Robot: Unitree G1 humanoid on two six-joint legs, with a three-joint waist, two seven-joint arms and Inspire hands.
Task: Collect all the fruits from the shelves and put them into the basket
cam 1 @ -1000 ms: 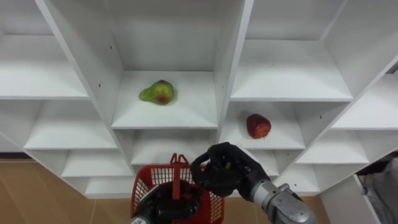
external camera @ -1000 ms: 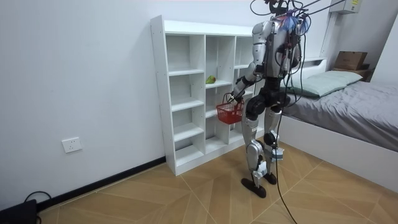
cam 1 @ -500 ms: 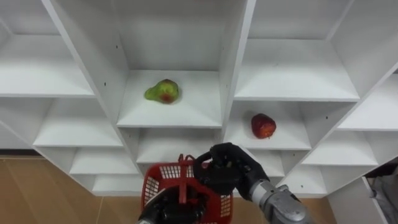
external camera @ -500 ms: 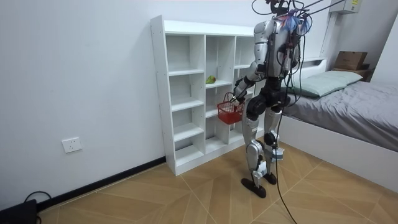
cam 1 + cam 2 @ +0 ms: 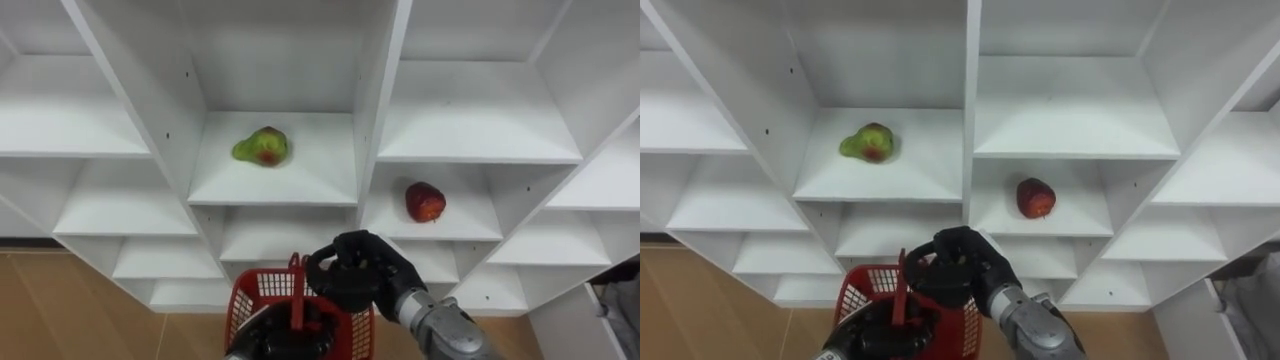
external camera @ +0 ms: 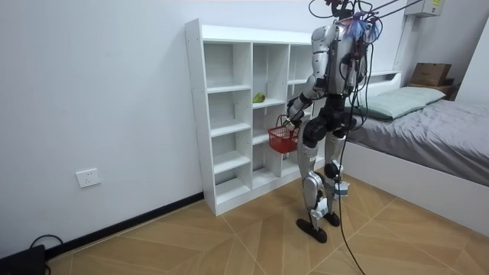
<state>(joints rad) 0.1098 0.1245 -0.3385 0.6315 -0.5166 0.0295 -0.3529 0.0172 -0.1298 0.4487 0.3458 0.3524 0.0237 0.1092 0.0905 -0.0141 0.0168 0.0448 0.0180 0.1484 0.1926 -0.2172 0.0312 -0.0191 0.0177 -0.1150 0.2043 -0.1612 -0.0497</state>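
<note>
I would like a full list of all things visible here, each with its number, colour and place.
shelf unit: one, white, against the wall, before the robot.
pear: one, green with a red patch, middle compartment.
apple: one, red, compartment lower right of the pear.
basket: one, red, before the lower shelves.
bed: one, grey, room view's right.
left hand: black, closed on the basket's handle.
right hand: black, curled, above the basket.
</note>
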